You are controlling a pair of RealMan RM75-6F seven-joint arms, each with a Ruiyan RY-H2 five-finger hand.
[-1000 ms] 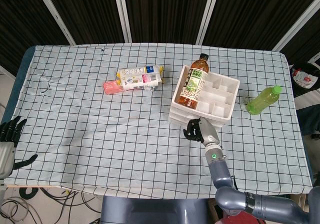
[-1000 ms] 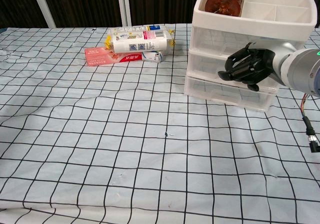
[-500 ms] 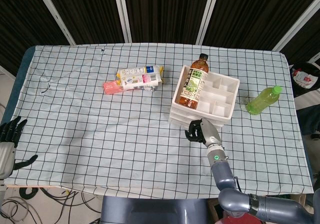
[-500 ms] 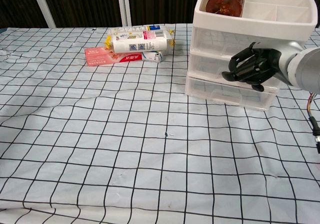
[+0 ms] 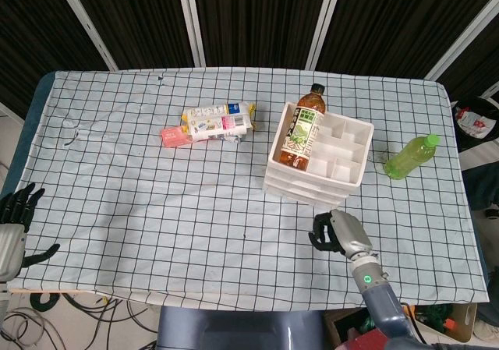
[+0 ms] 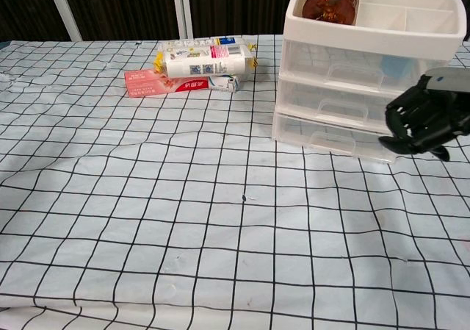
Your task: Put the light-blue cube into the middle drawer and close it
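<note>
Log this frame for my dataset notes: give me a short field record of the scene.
drawers: white unit, all shut
cube: pale blue shape behind a translucent drawer front
right hand: fingers curled, holding nothing, off the unit
left hand: at table's left edge, fingers apart
on unit: tea bottle
elsewhere: green bottle, packets

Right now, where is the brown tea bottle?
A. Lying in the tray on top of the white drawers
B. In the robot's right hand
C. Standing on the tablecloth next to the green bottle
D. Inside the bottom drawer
A. The head view shows the brown tea bottle lying in the top tray of the white drawers, away from the green bottle; the right hand holds nothing.
</note>
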